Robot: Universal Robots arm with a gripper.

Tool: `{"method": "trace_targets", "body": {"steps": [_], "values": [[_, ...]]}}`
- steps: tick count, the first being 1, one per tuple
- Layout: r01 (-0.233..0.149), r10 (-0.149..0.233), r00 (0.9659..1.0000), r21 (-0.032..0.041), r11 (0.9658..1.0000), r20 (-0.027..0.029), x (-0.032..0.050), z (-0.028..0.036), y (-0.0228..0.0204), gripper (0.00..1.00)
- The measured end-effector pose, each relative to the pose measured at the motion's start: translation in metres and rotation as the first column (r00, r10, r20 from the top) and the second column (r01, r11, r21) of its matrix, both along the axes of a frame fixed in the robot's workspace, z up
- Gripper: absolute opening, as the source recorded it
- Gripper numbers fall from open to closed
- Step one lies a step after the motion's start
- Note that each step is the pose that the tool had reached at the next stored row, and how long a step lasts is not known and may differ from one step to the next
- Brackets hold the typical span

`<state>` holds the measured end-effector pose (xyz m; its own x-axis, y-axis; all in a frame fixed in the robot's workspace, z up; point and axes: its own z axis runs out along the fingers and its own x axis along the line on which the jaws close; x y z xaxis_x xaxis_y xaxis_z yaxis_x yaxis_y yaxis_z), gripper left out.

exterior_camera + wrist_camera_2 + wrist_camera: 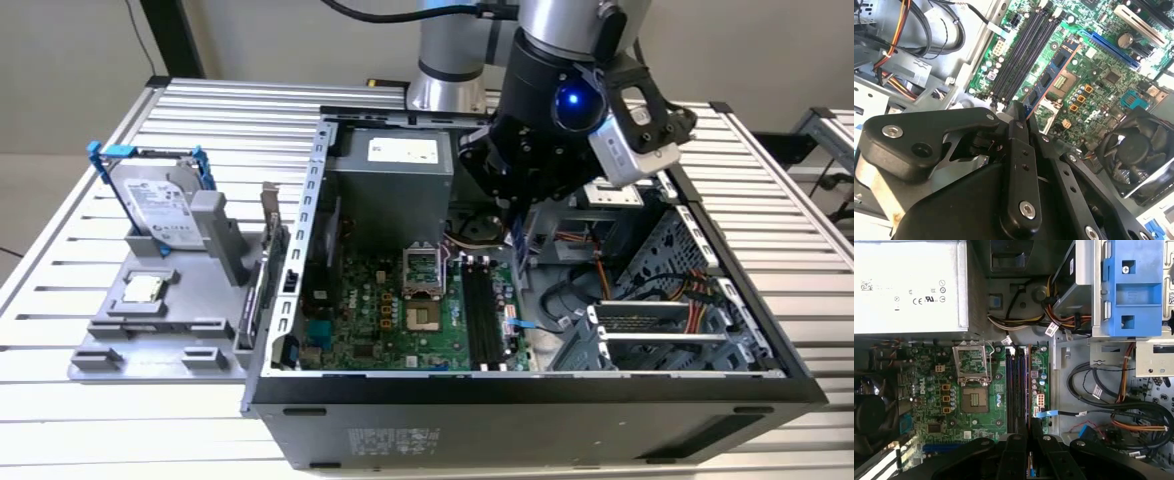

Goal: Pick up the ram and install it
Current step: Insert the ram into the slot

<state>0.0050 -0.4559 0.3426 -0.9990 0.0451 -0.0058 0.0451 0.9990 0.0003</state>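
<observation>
Colours inside the open case

Blue ram [1051, 75] with black chips and an orange edge, held in the black gripper [1016, 117]; green motherboard [974, 390] and black slots [1016, 385] beneath

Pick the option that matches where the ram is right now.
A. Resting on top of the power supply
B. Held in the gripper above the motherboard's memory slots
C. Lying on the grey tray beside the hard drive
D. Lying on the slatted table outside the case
B: in the second wrist view the ram sticks out from the gripper, which is shut on it, over the motherboard beside the black memory slots.
</observation>
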Motion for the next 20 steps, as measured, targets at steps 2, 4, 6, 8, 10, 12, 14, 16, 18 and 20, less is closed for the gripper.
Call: {"method": "trace_targets", "body": {"steps": [2,4,6,8,10,12,14,16,18,20], "values": [[0.0,0.0,1.0,-0.0002,1.0,0.0,0.0,-0.0009,0.0,0.0],[0.0,0.0,1.0,-0.0004,1.0,0.0,0.0,-0.0018,0.0,0.0],[0.0,0.0,1.0,-0.0008,1.0,0.0,0.0,-0.0027,0.0,0.0],[0.0,0.0,1.0,-0.001,1.0,0.0,0.0,-0.0036,0.0,0.0],[0.0,0.0,1.0,-0.0013,1.0,0.0,0.0,-0.0046,0.0,0.0],[0.0,0.0,1.0,-0.0018,1.0,0.0,0.0,-0.0054,0.0,0.0],[0.0,0.0,1.0,-0.0023,1.0,0.0,0.0,-0.0063,0.0,0.0],[0.0,0.0,1.0,-0.0029,1.0,0.0,0.0,-0.0072,0.0,0.0],[0.0,0.0,1.0,-0.0036,1.0,0.0,0.0,-0.0081,0.0,0.0],[0.0,0.0,1.0,-0.0042,1.0,0.0,0.0,-0.009,0.0,0.0]]}}
